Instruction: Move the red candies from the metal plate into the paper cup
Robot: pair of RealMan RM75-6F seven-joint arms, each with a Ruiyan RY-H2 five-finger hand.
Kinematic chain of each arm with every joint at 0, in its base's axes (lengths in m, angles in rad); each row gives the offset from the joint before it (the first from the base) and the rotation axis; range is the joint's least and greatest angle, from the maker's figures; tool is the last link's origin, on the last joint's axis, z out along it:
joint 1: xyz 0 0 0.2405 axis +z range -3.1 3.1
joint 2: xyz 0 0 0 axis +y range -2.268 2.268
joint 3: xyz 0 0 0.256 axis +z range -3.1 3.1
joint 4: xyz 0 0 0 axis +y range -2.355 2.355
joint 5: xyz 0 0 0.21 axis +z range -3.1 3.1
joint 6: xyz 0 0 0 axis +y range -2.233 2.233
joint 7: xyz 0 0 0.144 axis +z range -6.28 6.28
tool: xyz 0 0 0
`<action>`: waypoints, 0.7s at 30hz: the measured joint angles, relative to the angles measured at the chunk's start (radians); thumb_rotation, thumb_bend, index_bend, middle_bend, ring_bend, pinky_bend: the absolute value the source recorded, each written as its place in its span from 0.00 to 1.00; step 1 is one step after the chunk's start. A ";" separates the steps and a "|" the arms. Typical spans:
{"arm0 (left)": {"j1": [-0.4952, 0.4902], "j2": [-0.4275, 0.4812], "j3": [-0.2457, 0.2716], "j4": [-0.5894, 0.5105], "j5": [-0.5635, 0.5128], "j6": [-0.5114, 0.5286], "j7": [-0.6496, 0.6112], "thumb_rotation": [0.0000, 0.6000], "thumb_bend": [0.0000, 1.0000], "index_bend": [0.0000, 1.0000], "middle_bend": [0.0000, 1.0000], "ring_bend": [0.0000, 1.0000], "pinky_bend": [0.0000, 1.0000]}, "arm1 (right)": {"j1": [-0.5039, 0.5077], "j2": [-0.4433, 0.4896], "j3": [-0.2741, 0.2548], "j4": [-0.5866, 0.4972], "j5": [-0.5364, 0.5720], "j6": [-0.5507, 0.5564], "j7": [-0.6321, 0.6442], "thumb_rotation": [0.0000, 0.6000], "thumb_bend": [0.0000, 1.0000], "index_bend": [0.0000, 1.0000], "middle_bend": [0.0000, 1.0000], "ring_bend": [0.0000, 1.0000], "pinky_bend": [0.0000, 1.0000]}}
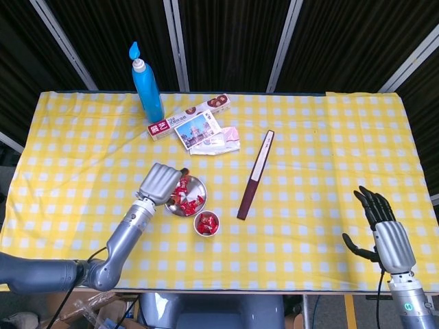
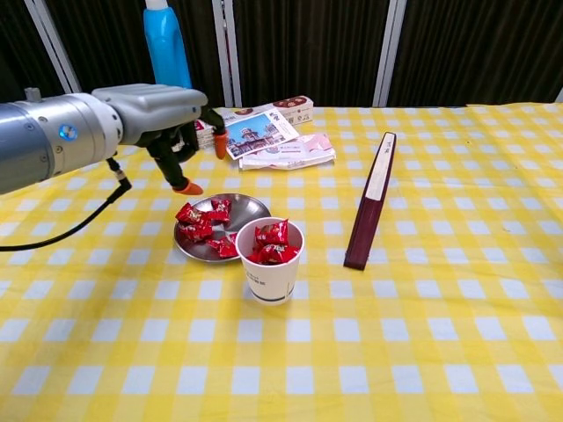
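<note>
We have several red candies (image 2: 272,243) in the paper cup (image 2: 270,280), more remain on the metal plate (image 2: 249,207), and our left hand (image 2: 171,114) hovers released, holding nothing.

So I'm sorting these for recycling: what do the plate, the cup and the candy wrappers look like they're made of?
The plate looks like bare polished metal: grey with a mirror-like sheen. The cup looks like matte white paper with a rolled rim, though a lining cannot be ruled out. The candy wrappers look like glossy crinkled foil or plastic film, with bright glints on red; which one is unclear.
</note>
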 measured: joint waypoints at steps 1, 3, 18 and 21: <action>0.008 0.000 0.002 0.004 0.002 0.011 -0.003 1.00 0.25 0.36 0.78 0.88 0.97 | 0.000 0.001 0.000 0.000 0.001 -0.001 0.000 1.00 0.39 0.00 0.00 0.00 0.00; 0.032 0.004 0.008 -0.001 0.015 0.048 -0.014 1.00 0.25 0.36 0.75 0.85 0.95 | 0.000 0.001 0.000 0.001 0.004 -0.004 0.000 1.00 0.39 0.00 0.00 0.00 0.00; 0.386 0.247 0.214 -0.185 0.355 0.386 -0.242 1.00 0.18 0.02 0.01 0.05 0.23 | 0.004 -0.001 -0.007 0.012 0.022 -0.035 -0.074 1.00 0.39 0.00 0.00 0.00 0.00; 0.470 0.312 0.277 -0.186 0.438 0.432 -0.328 1.00 0.17 0.00 0.00 0.00 0.14 | 0.004 -0.006 -0.009 0.018 0.023 -0.037 -0.109 1.00 0.39 0.00 0.00 0.00 0.00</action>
